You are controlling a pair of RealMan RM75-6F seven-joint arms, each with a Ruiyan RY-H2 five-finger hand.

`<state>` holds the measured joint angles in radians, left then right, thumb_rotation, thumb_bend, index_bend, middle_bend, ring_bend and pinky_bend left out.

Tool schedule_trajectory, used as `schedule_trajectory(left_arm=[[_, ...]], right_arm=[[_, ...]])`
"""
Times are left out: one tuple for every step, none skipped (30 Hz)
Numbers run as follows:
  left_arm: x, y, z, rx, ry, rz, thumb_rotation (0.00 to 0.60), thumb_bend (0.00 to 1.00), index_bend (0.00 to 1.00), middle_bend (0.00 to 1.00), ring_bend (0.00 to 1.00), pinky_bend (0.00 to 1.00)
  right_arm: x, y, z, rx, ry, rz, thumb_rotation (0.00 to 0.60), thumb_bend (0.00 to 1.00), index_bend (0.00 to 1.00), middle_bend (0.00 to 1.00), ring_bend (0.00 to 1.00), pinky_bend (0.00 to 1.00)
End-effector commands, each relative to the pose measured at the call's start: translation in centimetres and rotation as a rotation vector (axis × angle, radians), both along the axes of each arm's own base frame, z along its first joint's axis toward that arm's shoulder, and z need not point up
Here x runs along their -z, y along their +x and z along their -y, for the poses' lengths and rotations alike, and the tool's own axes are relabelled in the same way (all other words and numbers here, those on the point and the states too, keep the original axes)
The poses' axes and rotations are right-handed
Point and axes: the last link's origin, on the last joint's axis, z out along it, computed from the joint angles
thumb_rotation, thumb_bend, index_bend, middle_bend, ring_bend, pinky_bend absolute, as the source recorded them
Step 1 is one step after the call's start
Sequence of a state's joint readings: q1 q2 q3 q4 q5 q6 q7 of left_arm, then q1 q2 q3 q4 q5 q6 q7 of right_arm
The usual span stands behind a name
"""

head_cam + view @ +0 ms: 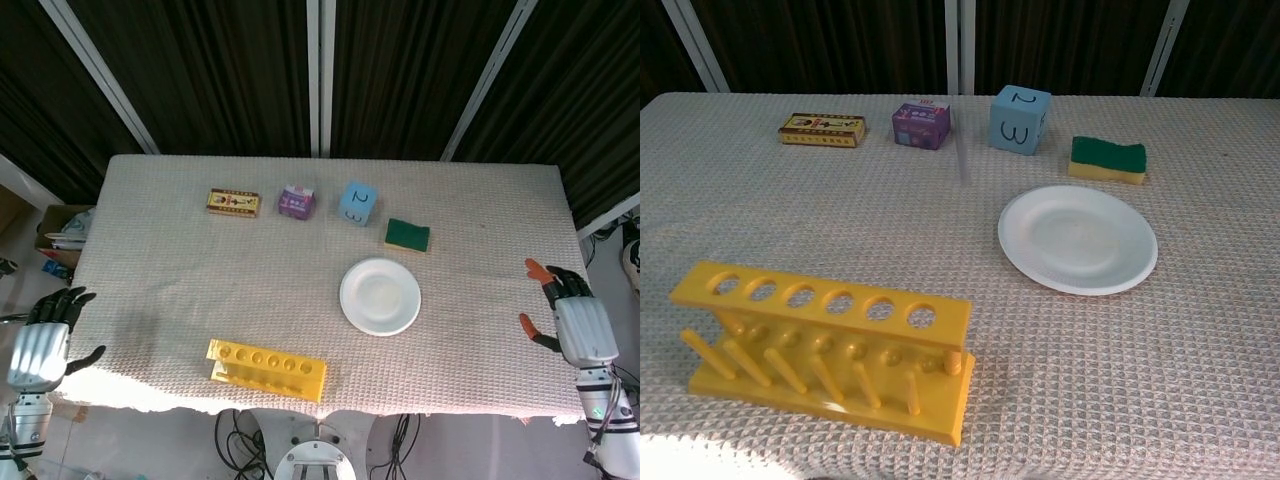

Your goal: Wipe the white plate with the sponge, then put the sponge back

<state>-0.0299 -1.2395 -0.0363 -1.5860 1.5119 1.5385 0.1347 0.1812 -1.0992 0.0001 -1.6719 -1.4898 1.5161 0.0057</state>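
With the sponge (407,235) lying flat just beyond the white plate (380,296), the right hand (572,322), fingers spread and empty, should just retreat clear, the left hand (40,340) likewise empty.

The white plate (1078,240) is round and shallow, lying flat and upright on the tabletop (1200,380). The sponge (1107,160) has a dark green scouring top and a yellow underside, and lies flat, green side up, just beyond the plate's far right rim, apart from it, nothing touching it.
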Motion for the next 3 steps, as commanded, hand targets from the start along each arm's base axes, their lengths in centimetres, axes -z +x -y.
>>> schedule_trajectory(left_arm=[[0.04, 0.05, 0.01, 0.000, 0.000, 0.001, 0.600, 0.12, 0.22, 0.15, 0.12, 0.16], [0.04, 0.04, -0.01, -0.001, 0.000, 0.001, 0.600, 0.12, 0.22, 0.15, 0.12, 0.16], [0.05, 0.03, 0.00, -0.001, 0.000, 0.001, 0.600, 0.12, 0.22, 0.15, 0.12, 0.16]], right_arm=[[-0.48, -0.21, -2.45, 0.026, 0.008, -0.018, 0.600, 0.23, 0.14, 0.23, 0.11, 0.13], [-0.48, -0.24, -2.56, 0.028, 0.009, -0.016, 0.600, 0.23, 0.14, 0.23, 0.11, 0.12], [-0.44, -0.26, -2.58, 0.029, 0.010, -0.017, 0.600, 0.23, 0.14, 0.23, 0.11, 0.12]])
